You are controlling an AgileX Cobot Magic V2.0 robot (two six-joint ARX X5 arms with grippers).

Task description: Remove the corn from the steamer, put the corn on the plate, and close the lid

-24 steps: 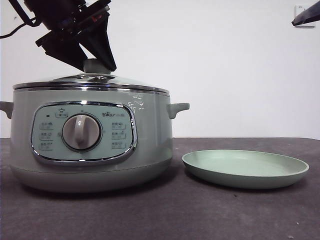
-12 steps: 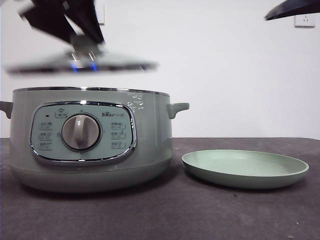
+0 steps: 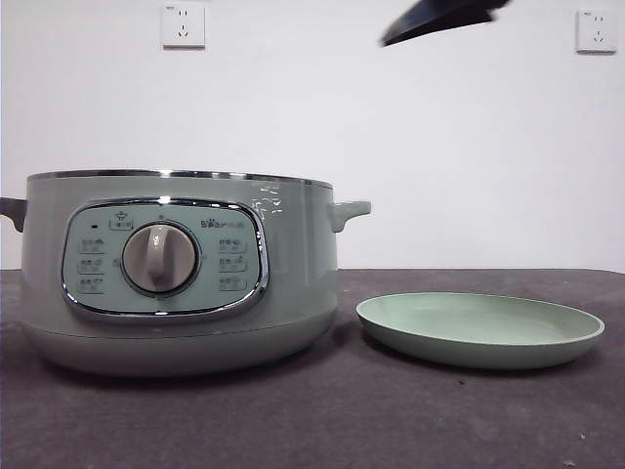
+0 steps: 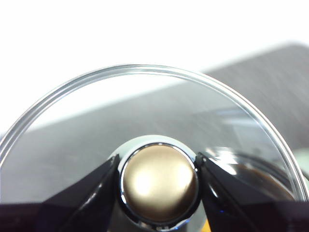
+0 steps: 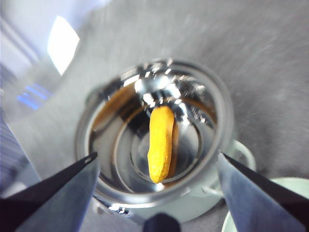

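Observation:
The sage-green steamer (image 3: 176,274) stands open at the left of the table. The corn (image 5: 161,142) lies inside its shiny bowl, seen from above in the right wrist view. My right gripper (image 5: 157,162) is open, high above the steamer (image 5: 154,135); its dark tip (image 3: 435,18) shows at the top of the front view. My left gripper (image 4: 159,181) is shut on the knob (image 4: 159,182) of the glass lid (image 4: 145,125), held up out of the front view. The pale green plate (image 3: 479,332) sits to the right of the steamer.
The dark table top (image 3: 391,420) runs in front of the steamer and plate. White wall sockets (image 3: 184,24) sit on the back wall. The plate's rim (image 5: 270,212) shows beside the steamer in the right wrist view.
My left gripper has lifted the lid off the steamer and up out of the front view. My right gripper has moved left, toward the space above the steamer.

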